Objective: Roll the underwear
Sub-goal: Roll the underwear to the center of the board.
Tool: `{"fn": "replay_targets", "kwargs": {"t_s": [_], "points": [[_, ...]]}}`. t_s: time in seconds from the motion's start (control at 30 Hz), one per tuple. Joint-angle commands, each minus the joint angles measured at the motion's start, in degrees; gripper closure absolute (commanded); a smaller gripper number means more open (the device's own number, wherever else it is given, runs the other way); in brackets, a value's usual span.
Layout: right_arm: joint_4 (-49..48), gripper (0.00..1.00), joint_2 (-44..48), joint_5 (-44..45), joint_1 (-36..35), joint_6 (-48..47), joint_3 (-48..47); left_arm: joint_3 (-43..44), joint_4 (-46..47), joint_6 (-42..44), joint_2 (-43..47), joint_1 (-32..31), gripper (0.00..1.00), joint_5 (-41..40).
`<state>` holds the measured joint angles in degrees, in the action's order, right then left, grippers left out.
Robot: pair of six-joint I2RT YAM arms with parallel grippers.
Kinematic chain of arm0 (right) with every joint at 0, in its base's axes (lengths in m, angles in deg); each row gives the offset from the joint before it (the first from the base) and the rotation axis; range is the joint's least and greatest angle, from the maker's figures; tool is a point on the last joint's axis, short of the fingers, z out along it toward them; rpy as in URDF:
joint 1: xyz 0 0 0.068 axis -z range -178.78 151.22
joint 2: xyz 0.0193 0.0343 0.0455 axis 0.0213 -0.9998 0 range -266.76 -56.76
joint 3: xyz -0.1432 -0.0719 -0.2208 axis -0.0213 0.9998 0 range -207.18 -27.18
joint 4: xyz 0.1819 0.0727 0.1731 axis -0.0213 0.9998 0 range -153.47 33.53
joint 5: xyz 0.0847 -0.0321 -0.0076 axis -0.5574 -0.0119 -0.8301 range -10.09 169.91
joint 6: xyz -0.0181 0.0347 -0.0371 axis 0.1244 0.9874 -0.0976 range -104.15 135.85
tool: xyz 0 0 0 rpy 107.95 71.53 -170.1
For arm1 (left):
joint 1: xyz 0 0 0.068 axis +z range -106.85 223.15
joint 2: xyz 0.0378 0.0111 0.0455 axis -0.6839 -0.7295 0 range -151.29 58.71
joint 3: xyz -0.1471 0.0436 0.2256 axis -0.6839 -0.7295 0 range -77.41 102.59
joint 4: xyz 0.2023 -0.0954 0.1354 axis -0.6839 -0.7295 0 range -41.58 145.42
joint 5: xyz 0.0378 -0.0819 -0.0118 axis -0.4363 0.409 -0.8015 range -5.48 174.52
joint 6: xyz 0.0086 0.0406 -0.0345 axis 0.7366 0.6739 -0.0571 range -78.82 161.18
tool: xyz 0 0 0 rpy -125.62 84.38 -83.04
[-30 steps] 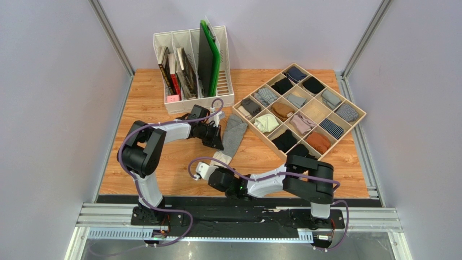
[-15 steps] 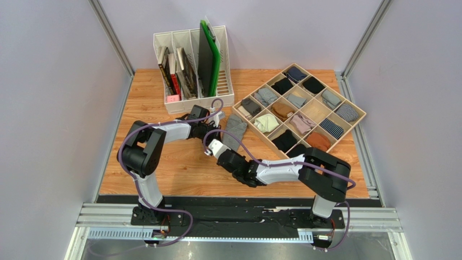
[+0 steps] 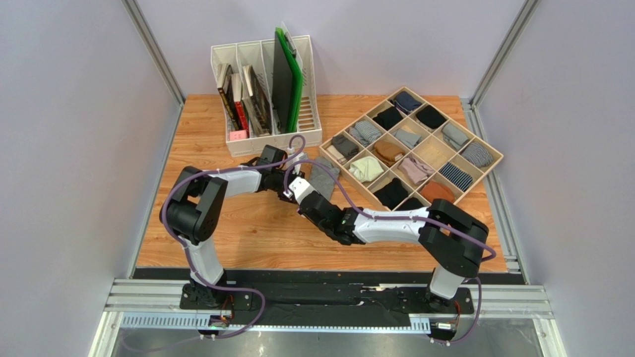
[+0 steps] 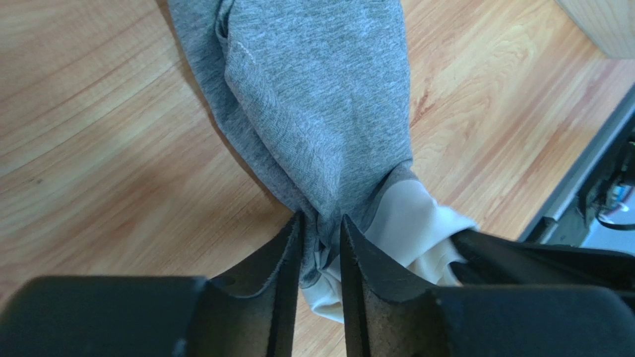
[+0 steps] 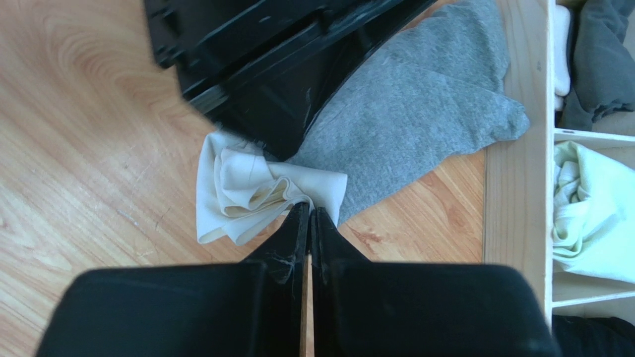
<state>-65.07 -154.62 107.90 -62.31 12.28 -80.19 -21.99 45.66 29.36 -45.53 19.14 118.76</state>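
Note:
The underwear [image 3: 323, 173] is heather-grey with a white waistband, and it lies on the wooden table just left of the sock tray. In the left wrist view its grey body [image 4: 320, 111] stretches away from my left gripper [image 4: 322, 223]. The jaws stand slightly apart, with bunched grey and white cloth in the gap. My right gripper [image 5: 309, 208] is shut on the crumpled white waistband [image 5: 246, 186], directly against the left gripper's black fingers [image 5: 276, 97]. From above, both grippers [image 3: 292, 184] meet at the garment's near end.
A wooden grid tray [image 3: 486, 172] of rolled bundles sits right of the garment, its wall [image 5: 518, 149] close to the grey cloth. A white file rack [image 3: 237, 140] holding books and a green board stands behind the left arm.
My right gripper has carried the waistband end from nearer the table's front up to the left gripper, bunching the garment shorter. The left jaws have parted a little.

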Motion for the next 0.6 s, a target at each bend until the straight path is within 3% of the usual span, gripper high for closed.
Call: {"fn": "replay_targets", "kwargs": {"t_s": [0.0,0.13,0.57], "points": [[6.69,1.00,2.33,-3.45,2.35,5.68,-4.81,-2.77,2.20,-1.19,3.69,0.72,0.61,-3.48],[9.34,1.00,1.45,-5.83,4.29,7.18,-6.84,-3.56,2.90,-1.81,5.81,1.33,0.53,-4.09],[13.03,1.00,-2.24,-8.65,8.68,11.04,-11.32,-8.56,5.10,-6.73,15.12,8.01,0.46,-11.73]]}}
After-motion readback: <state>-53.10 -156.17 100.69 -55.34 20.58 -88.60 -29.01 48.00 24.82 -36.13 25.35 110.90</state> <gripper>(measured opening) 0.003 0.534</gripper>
